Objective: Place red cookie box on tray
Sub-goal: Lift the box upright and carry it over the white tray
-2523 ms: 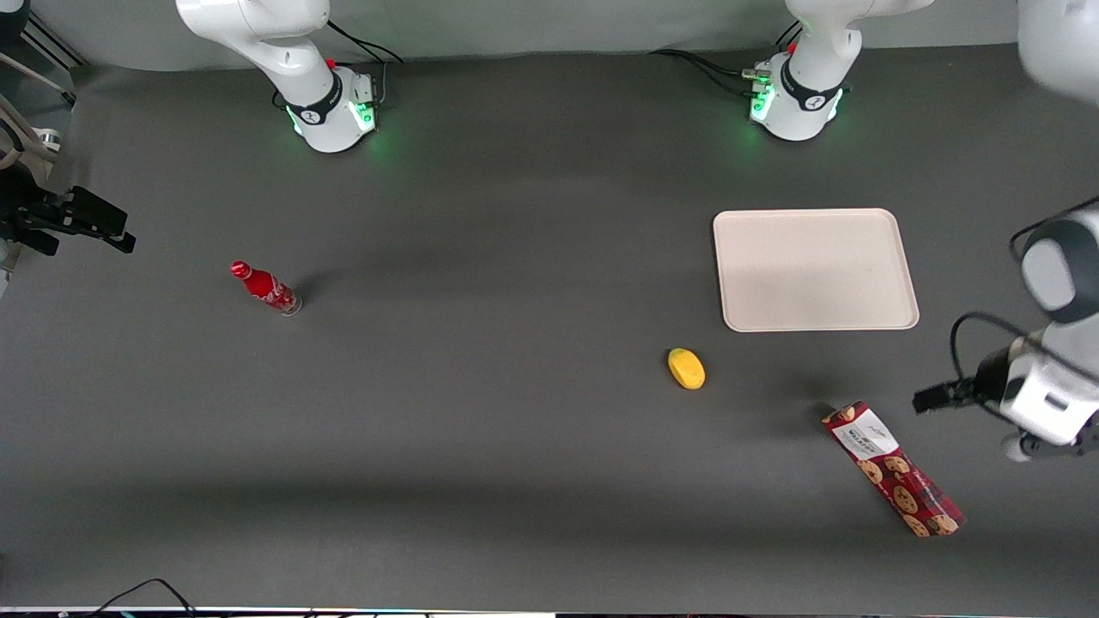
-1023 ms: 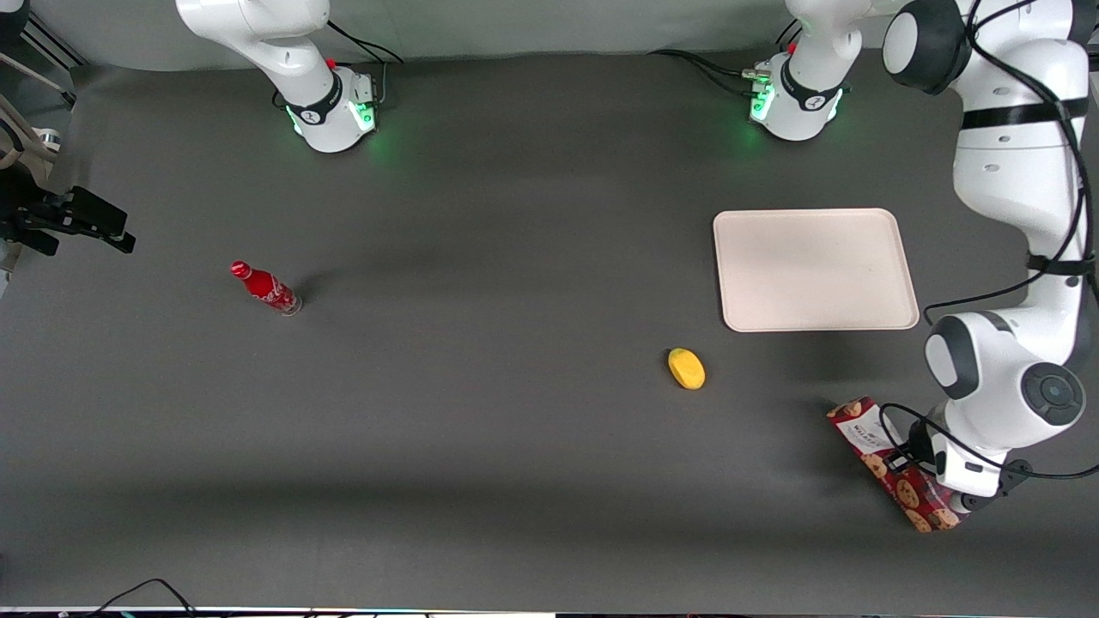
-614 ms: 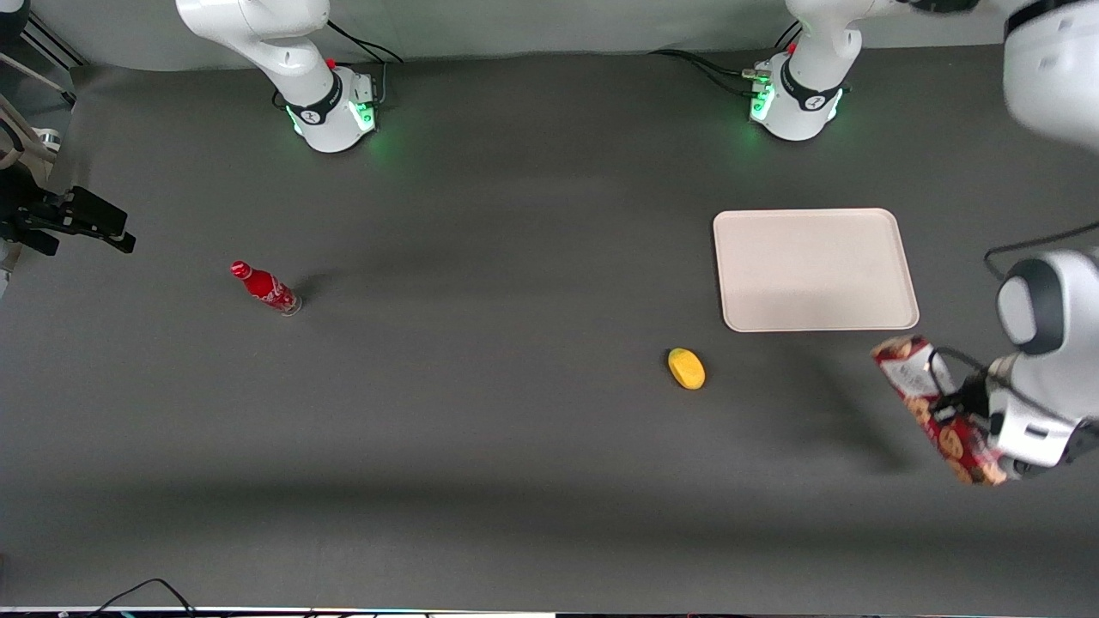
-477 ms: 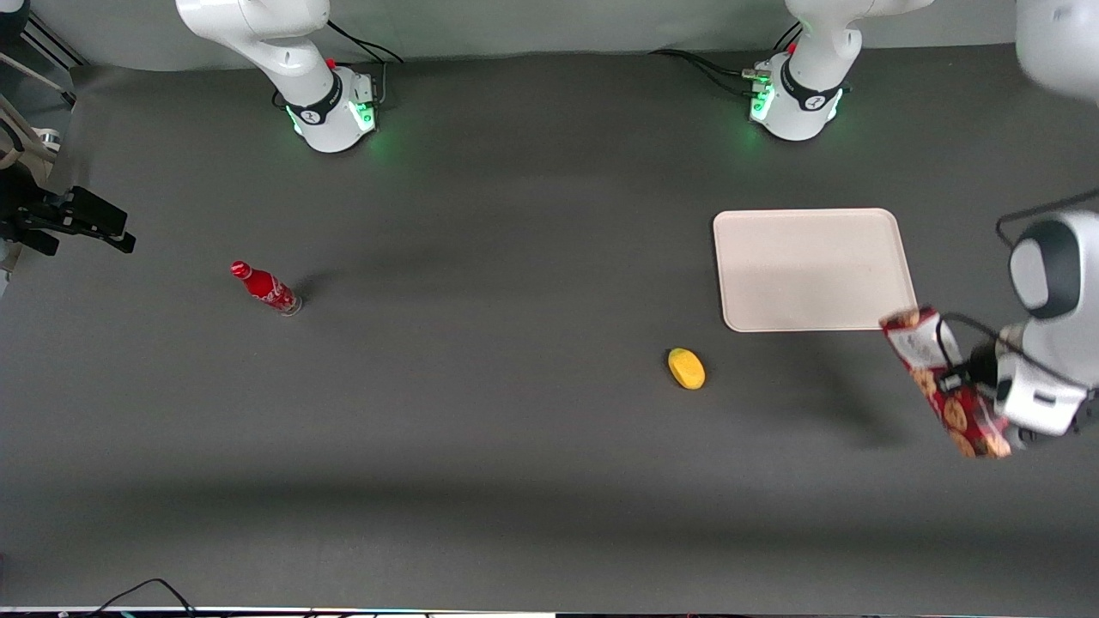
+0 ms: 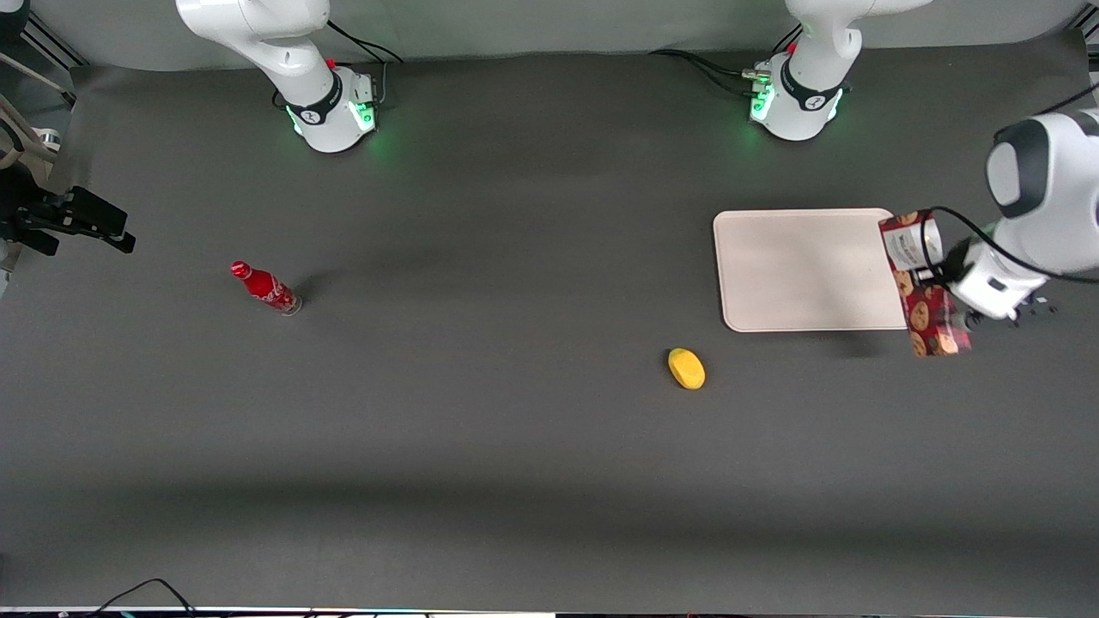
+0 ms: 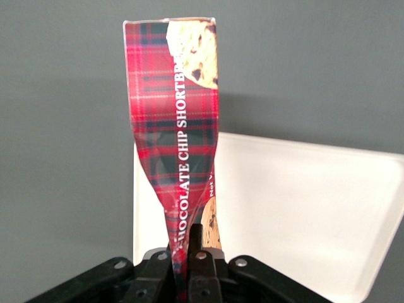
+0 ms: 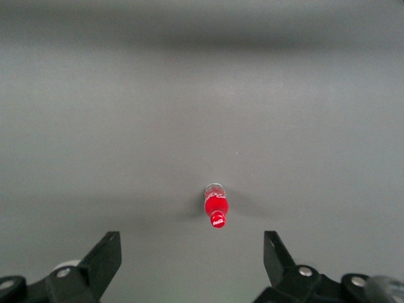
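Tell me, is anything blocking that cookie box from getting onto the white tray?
Nothing visible does. The gripper holds the red cookie box lifted over the tray edge; the yellow object lies off to the side, nearer the camera.

Small red soda bottle point(image 7: 216, 209) upright on grey table point(image 7: 126, 113).

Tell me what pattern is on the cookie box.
Red tartan plaid on the red cookie box, clearest in the left wrist view.

A dark grey table point(image 5: 515, 446) carries the tray point(image 5: 807, 270), a yellow fruit point(image 5: 686, 368) and a red bottle point(image 5: 266, 288).
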Controlling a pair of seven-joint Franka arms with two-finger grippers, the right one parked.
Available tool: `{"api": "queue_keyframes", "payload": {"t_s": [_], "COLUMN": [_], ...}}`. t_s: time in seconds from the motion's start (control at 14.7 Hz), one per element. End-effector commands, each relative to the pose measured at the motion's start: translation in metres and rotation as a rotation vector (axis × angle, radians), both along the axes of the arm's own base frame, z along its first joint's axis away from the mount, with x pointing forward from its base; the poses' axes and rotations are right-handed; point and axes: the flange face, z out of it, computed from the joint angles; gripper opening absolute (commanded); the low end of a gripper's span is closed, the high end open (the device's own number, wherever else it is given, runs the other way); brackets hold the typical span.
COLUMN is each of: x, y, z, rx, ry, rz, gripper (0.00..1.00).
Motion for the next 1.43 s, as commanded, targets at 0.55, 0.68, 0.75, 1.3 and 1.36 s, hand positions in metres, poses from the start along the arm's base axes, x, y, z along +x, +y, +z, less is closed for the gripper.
{"api": "queue_keyframes", "payload": {"t_s": [0.55,0.68,0.75,1.3,1.36], "x": [-0.132,-0.133,-0.133,-0.117,-0.116], "y": [0.046,0.049,0.049,0.054,0.055], "z": [-0.098,-0.105,-0.107,-0.115,-0.119], "rx": [-0.043,-0.039,-0.038,-0.023,-0.021], "ry": [-0.112,-0.132,-0.133,-0.174,-0.182], "rz": [-0.217,-0.223,-0.224,-0.229,-0.228], "gripper": [0.0,0.0,0.0,0.0,0.0]}}
